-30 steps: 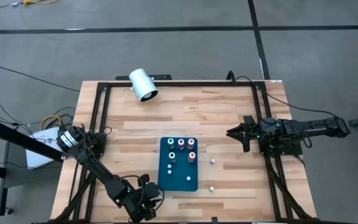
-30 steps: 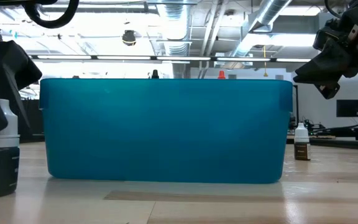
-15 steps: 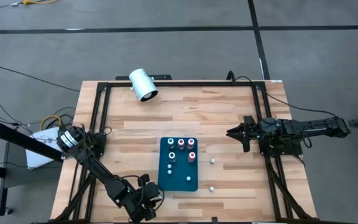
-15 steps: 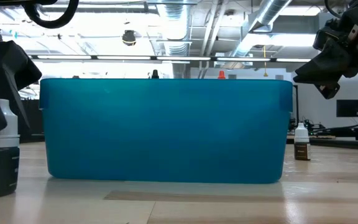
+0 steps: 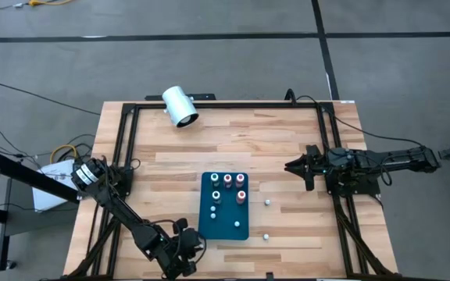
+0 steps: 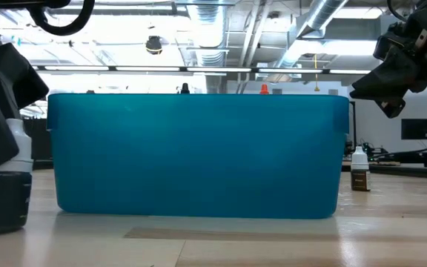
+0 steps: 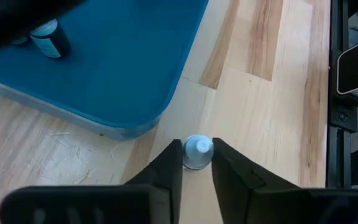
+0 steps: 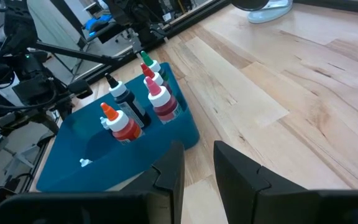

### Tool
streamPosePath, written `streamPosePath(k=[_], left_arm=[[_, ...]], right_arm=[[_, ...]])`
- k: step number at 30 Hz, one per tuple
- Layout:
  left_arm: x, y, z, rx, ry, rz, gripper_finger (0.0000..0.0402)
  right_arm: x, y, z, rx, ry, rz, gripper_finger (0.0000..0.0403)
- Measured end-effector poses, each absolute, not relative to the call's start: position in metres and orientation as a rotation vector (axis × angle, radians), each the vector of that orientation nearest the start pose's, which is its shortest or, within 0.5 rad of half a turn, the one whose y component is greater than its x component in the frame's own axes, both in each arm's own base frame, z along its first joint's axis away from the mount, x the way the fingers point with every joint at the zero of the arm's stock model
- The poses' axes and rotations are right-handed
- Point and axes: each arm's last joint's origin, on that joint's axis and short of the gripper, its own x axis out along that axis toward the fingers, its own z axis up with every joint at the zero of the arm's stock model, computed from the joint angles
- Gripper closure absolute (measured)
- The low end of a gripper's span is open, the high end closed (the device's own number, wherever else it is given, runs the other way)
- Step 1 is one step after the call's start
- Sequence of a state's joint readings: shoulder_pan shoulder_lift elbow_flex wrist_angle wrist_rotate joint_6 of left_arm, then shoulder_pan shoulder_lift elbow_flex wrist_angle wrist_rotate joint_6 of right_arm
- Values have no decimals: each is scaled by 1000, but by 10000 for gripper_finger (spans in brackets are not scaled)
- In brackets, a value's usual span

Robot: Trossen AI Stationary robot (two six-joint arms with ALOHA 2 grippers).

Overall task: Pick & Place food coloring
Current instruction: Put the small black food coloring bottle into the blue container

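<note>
A small dark food coloring bottle (image 7: pixel 197 151) with a pale top stands just off the near-left corner of the teal tray (image 5: pixel 237 228). My left gripper (image 7: pixel 197 157) is shut on it; the high view shows that gripper (image 5: pixel 184 251) at the table's near edge. Several more bottles (image 8: pixel 143 102), red, pink, orange and dark, stand upright on the tray's far half. My right gripper (image 8: pixel 197 167) is open and hangs above the table's right side (image 5: pixel 301 167), pointing toward the tray. My left gripper pinches the dark bottle between its two fingers (image 7: pixel 169 169), one on each side of the pale top (image 7: pixel 199 147). The fingers slant down from above. The bottle (image 6: pixel 6 194) is near upright; whether its base touches the table cannot be told.
A large white cylinder (image 5: pixel 180 106) lies at the table's far-left edge. Two small pale-topped bottles (image 5: pixel 267 202) (image 5: pixel 264 234) stand on the wood right of the tray; the low view shows one of them (image 6: pixel 359 170). Black frame rails (image 5: pixel 123 140) run along the table's sides.
In the low view, my left gripper and the dark bottle between its fingers have shifted slightly toward the table's right, nearer the teal tray. The right arm has kept still.
</note>
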State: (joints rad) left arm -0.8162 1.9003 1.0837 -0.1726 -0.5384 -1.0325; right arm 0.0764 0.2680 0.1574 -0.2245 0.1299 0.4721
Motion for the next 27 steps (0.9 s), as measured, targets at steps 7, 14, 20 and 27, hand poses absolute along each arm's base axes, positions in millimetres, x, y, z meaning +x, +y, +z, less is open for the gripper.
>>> streamPosePath(k=[7, 14, 20, 27], left_arm=[[263, -258, 139, -372, 782, 159, 360], [264, -261, 140, -425, 792, 126, 358], [273, -272, 156, -478, 777, 54, 357], [293, -280, 206, -315, 780, 28, 357]], right_arm=[[107, 4, 174, 433, 314, -131, 327], [107, 4, 174, 433, 314, -130, 327], [107, 4, 174, 433, 314, -130, 327], [107, 4, 174, 433, 314, -130, 327]])
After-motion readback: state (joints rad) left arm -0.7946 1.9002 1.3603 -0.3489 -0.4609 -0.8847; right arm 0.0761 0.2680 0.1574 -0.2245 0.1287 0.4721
